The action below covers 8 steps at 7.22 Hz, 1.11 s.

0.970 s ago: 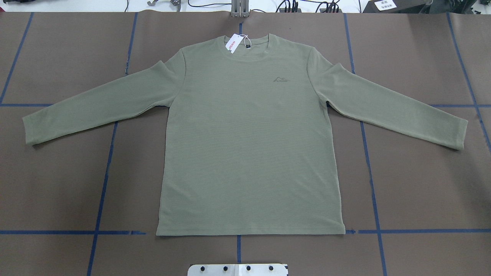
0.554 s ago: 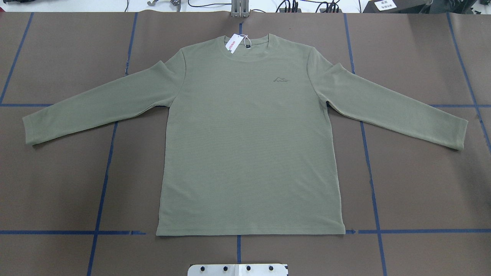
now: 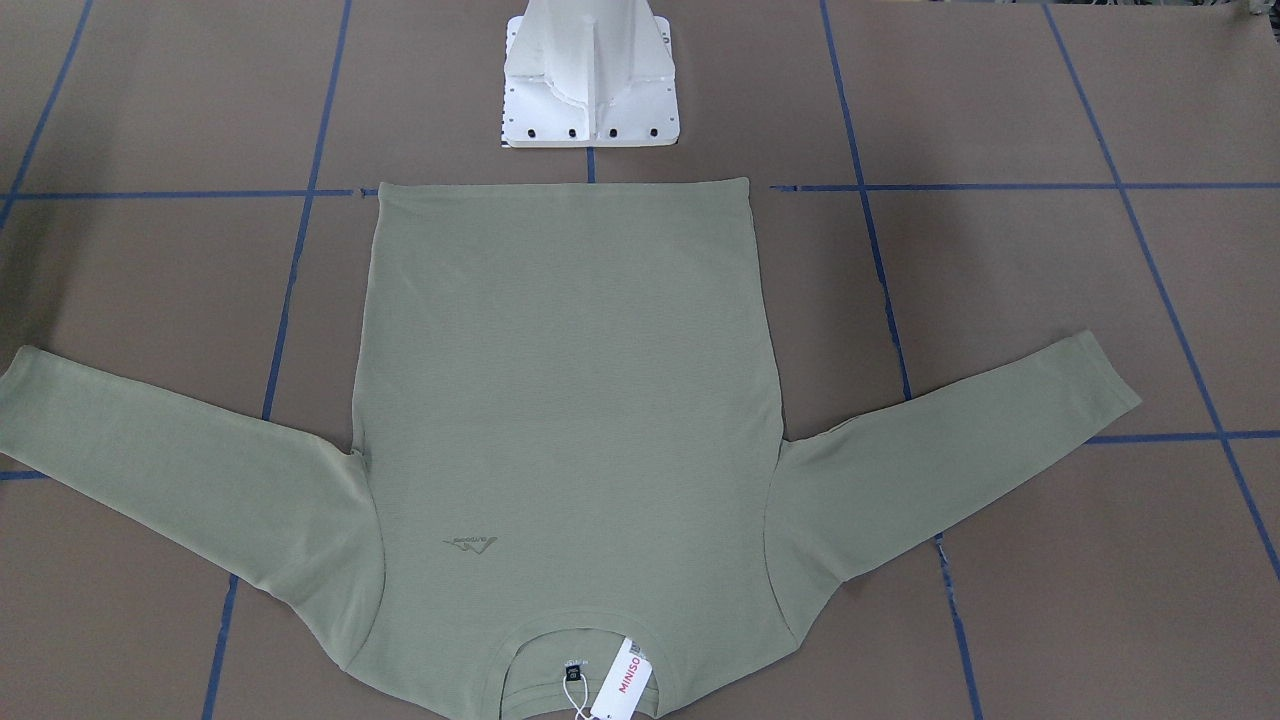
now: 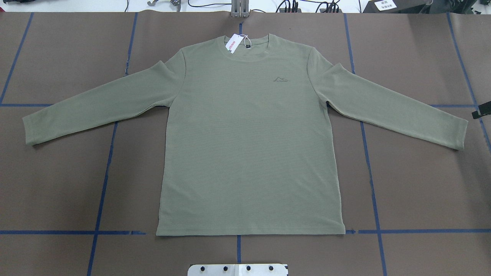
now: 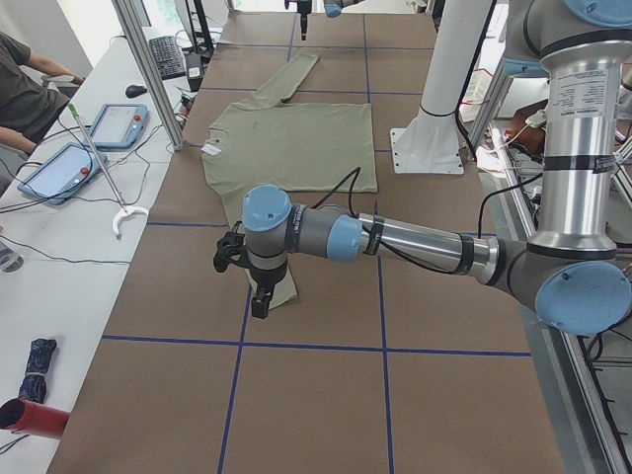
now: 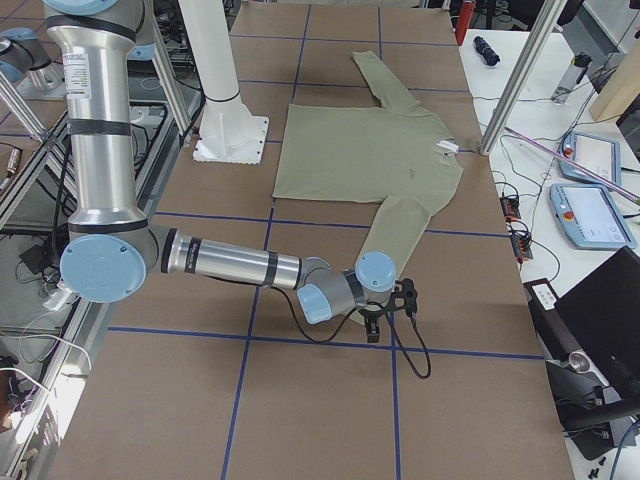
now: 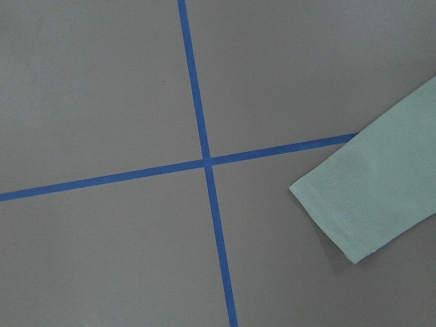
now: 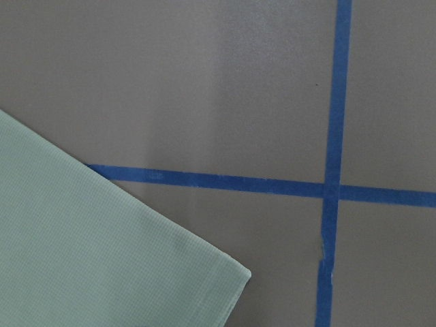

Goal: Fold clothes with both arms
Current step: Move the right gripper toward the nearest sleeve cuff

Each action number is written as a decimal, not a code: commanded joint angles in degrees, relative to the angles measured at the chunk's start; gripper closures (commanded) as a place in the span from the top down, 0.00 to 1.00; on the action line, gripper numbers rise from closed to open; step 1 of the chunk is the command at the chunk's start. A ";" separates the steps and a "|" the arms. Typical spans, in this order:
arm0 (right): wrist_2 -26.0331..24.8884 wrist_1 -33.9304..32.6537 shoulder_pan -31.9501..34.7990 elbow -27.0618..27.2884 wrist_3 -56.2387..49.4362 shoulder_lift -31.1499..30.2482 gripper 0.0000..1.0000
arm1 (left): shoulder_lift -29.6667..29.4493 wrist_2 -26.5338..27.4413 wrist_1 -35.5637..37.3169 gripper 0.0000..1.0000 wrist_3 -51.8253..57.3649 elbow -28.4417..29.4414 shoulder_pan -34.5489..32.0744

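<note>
Left gripper near left cuff, right gripper near right cuff, apparently just outboard; sleeves run inward to shirt; opening of either gripper cannot be told.

Matt fine-ribbed knit shirt, matt brown paper-like table cover; smooth blue tape lines

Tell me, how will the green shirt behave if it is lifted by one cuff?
Probably floppy: the shirt is a thin knit lying flat, so a lifted sleeve should drape and drag the body. Likely light too. The hang tag, on a string, may swing.
</note>
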 commanded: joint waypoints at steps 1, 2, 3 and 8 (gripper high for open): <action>-0.24 1.49 -3.00 -3.36 8.73 2.84 0.98 | 0.00 -0.01 0.00 1.00 -0.02 -0.32 0.00; -0.24 1.49 -3.97 -3.80 9.39 2.85 0.98 | 0.00 0.08 0.00 1.00 0.15 -0.41 0.00; -0.24 1.57 -4.33 -4.59 9.31 2.85 0.93 | -0.09 0.34 0.00 1.00 0.16 -0.42 0.00; -0.50 1.31 -4.42 -7.06 10.09 3.02 0.43 | -0.09 0.34 0.00 1.00 0.07 -0.50 -0.09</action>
